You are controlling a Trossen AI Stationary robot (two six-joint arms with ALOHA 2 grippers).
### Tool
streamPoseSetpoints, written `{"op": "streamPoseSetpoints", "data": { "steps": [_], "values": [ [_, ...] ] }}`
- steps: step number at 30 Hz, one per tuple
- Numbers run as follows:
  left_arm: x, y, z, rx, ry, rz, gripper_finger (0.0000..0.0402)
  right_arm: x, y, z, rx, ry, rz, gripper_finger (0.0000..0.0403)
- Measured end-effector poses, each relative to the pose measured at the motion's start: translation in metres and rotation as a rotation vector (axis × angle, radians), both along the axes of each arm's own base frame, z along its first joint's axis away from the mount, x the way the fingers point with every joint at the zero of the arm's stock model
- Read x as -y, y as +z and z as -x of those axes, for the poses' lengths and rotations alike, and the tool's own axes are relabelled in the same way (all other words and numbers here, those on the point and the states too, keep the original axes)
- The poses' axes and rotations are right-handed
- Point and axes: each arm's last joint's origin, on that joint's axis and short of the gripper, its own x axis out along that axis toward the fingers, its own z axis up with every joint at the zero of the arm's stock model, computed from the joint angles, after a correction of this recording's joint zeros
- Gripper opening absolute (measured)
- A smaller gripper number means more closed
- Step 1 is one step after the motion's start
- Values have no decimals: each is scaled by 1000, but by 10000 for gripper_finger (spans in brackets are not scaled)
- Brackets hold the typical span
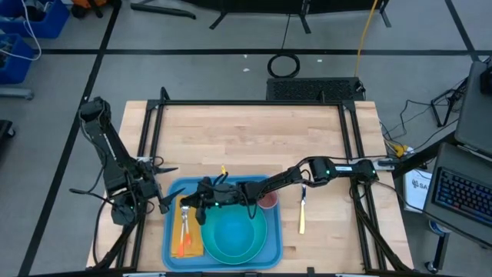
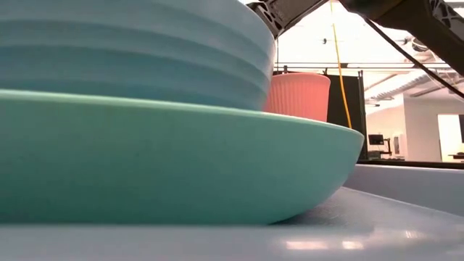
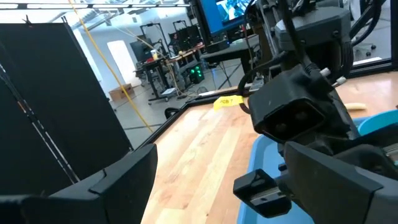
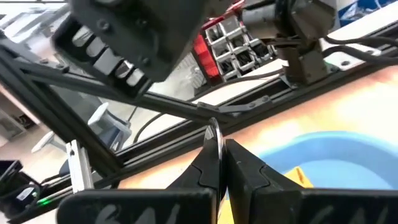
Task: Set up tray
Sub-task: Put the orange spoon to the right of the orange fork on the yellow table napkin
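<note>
Starting at the left of the high view, we see the left arm reaching down along the left edge of the wooden counter (image 1: 246, 138), its left end effector (image 1: 164, 201) hanging just off the left rim of the tray (image 1: 171, 238) with its fingers spread and nothing between them; in the left wrist view those dark fingers (image 3: 124, 171) stand well apart over bare wood. Next comes the tray itself, a large blue rectangle with rounded corners, lying flat at the near middle of the counter. On its left part we see a yellow napkin (image 1: 188, 242) with an orange fork (image 1: 184, 228) lying on it. Above that, near the tray's far left corner, hovers the right end effector (image 1: 194, 201), its fingers pressed together; in the right wrist view a thin silvery sliver (image 4: 213, 134) shows at their tips, but we cannot tell what it is. To the right of the napkin a turquoise plate (image 1: 235, 238) fills the tray's middle, and the low view shows a paler blue bowl (image 2: 138, 51) on it. Behind the plate's right side stands a pink ribbed cup (image 1: 267, 201). Further right, off the tray on the bare wood, lies a yellow utensil (image 1: 302, 215), and the right arm stretches in above it from the right edge.
</note>
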Motion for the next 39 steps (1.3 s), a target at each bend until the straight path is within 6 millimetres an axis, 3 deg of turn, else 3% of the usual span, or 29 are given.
{"op": "streamPoseSetpoints", "data": {
  "steps": [17,39],
  "values": [
    [0,0,0,1,-1,4,351,-12,-2,3,-20,-8,5,2],
    [0,0,0,-12,-17,9,351,-10,-6,3,-64,-33,13,4]
  ]
}}
